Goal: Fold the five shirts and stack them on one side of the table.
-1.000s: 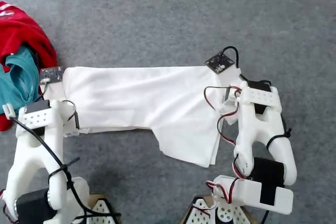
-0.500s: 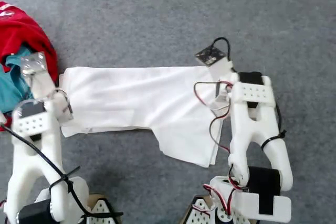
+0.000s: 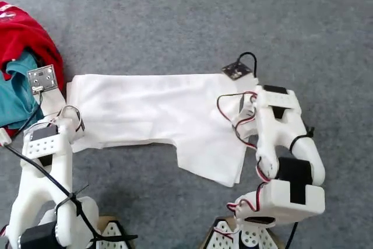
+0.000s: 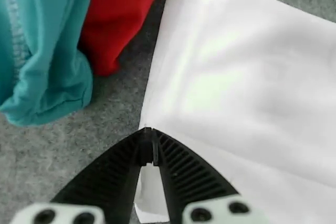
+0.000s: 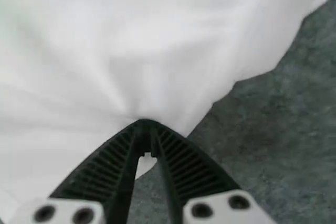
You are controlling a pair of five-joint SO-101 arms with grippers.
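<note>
A white shirt [image 3: 151,109] lies folded into a long band across the middle of the grey table, with a loose flap hanging toward the front right. My left gripper [image 3: 63,109] is at the band's left edge. In the left wrist view its fingertips [image 4: 147,145] are shut together right over the white shirt's [image 4: 252,77] border. My right gripper [image 3: 249,88] sits at the right end. It [image 5: 144,140] is shut too, tips at the hem of the white shirt [image 5: 131,40]. Whether cloth is pinched in either I cannot tell.
A crumpled red shirt [image 3: 23,36] and a teal shirt [image 3: 20,94] are heaped at the table's left edge, just beside my left gripper. The grey table [image 3: 175,21] stretches bare behind the white shirt and to the far right.
The left gripper went from the shirt's front-left corner back along its left edge. The right arm shifted slightly back and left at the right end. The white shirt barely moved.
</note>
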